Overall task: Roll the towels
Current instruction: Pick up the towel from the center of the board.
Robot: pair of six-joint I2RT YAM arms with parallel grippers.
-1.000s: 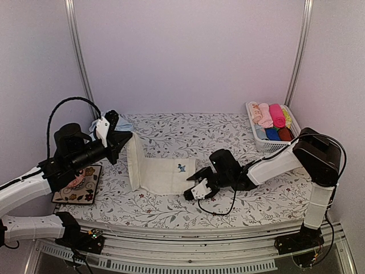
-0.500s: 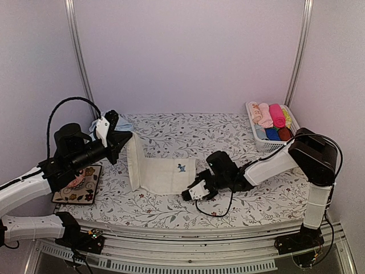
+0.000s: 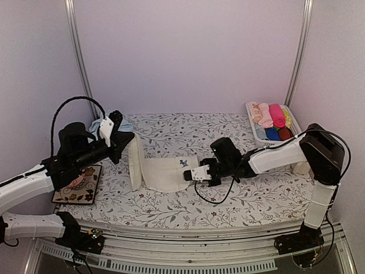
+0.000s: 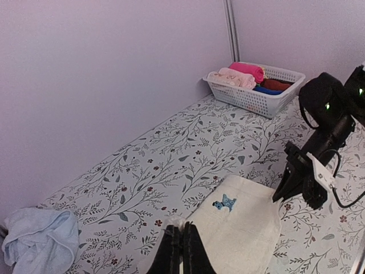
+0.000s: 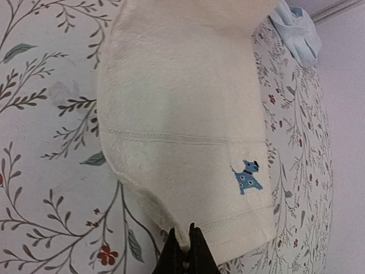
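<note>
Top external: cream towel (image 3: pixel 165 174) crosswise (left-right)

Enclosed booth. Back wall (image 3: pixel 188 57) plain pale lilac panel, matte, no windows. Left wall (image 3: pixel 28 68) + right wall (image 3: pixel 342 68) same colour, angled in twd the back. Silver metal upright (image 3: pixel 80 57) at back-left corner, second upright (image 3: pixel 299 51) at back-right, both leaning slightly outward in top view. Table fills the floor of the booth; tabletop cover (image 3: pixel 171 128) white w/ grey-green leafy vine print + small red flowers, wraps over the near edge. Aluminium frame rail (image 3: pixel 188 260) runs along the front below the cover. Light soft, even, lilac cast, shadows faint. Room floor not visible.
</note>
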